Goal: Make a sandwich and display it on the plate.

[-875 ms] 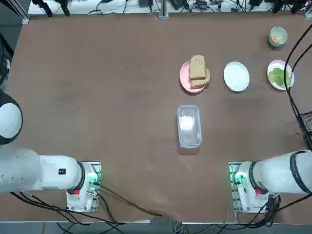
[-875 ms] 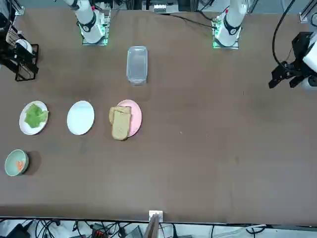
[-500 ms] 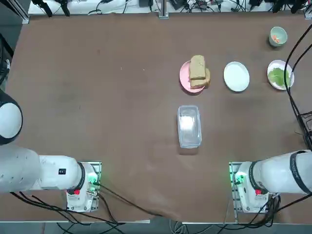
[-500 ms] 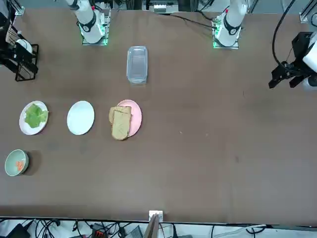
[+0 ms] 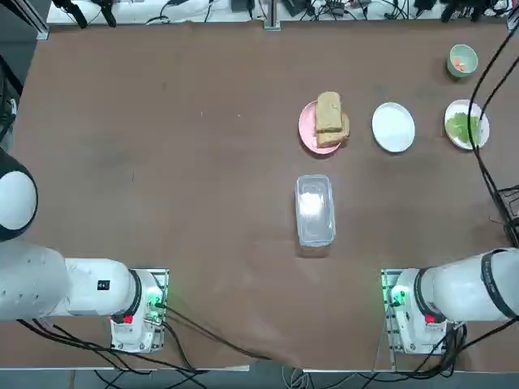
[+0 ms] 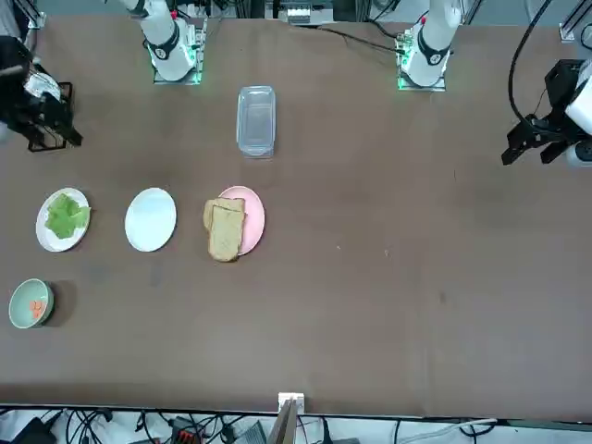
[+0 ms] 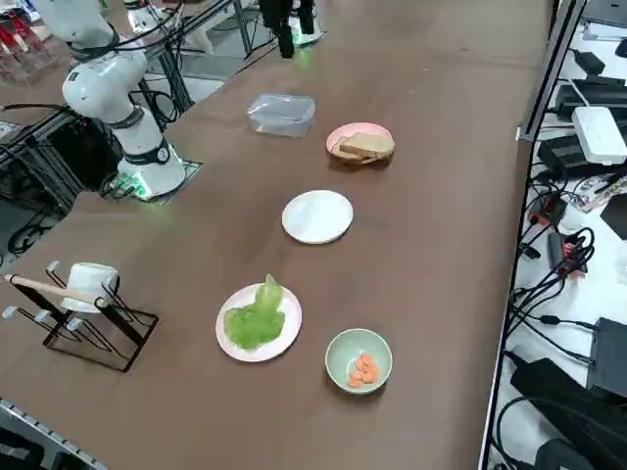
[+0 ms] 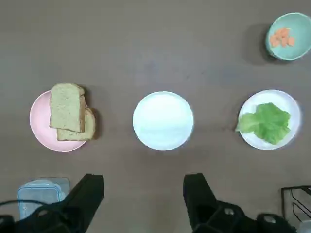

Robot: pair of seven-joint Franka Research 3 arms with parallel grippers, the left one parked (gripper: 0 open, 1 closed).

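Top view: two bread slices stacked on pink plate, upper centre-right. White plate bare, just right of it. Lettuce plate near right edge, green bowl w/ orange pieces in upper right corner. Clear lidded container mid-frame, below the bread. Right arm base bottom right; gripper not visible here.

Front view: mirrored row at left, lettuce plate, white plate, bread on pink plate. Bowl lower left. Wire rack far left, partly covered by dark blurred arm.

Right side view: white plate centre, bread beyond it, lettuce and bowl nearer. Rack w/ cup lower left.

Wrist view: right gripper high over table, fingers spread wide, holding nothing. White plate sits between fingertips, above them in frame. No sandwich assembled.
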